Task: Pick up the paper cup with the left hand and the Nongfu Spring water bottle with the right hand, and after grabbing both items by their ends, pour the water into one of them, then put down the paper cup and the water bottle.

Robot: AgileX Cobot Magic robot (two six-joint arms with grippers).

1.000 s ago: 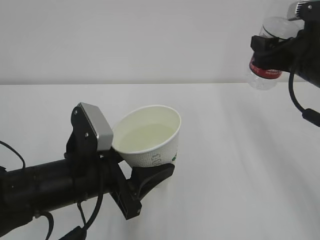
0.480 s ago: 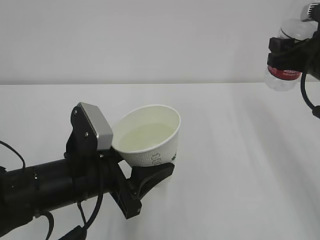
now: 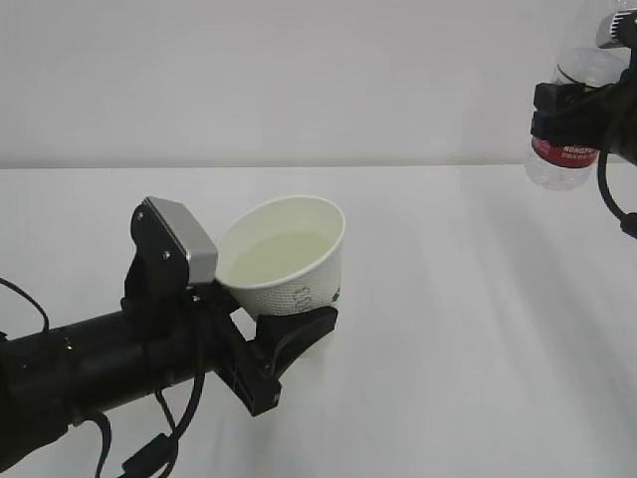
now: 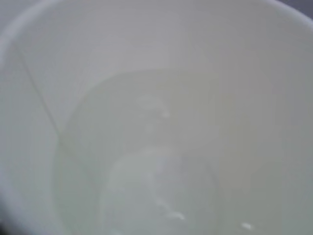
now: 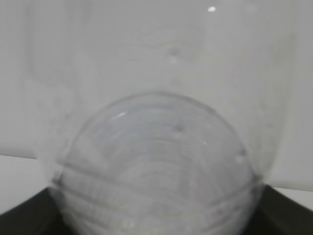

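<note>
In the exterior view, the left hand (image 3: 261,321) reaches in from the lower left of the frame, a black arm with cables hanging below it and a light grey pad (image 3: 184,239) raised at its end. Its black fingers (image 3: 299,336) are clamped around the lower part of the paper cup (image 3: 289,261), which sits left of the frame's centre, lifted clear of the white table (image 3: 448,329). The cup is tilted with its rolled rim turned toward the camera, so its inside shows; pale water (image 3: 274,257) pools within it. Grey lettering and a small dark green logo run down its outer wall. At the upper right edge of the frame, well apart from the cup, the right hand (image 3: 587,105) is closed on the Nongfu Spring water bottle (image 3: 567,149). The black gripper covers the bottle's middle; the red label with white characters and a clear rounded end show below it, another clear part above.

The left wrist view is filled by the inside of the paper cup (image 4: 44,73), white walls with a seam on the left and water (image 4: 161,181) lying in the lower middle. The gripper itself is not visible here.

The right wrist view shows the ribbed, clear water bottle (image 5: 156,171) up close, its rounded end filling the lower centre, with black gripper parts at both lower corners touching it.
</note>
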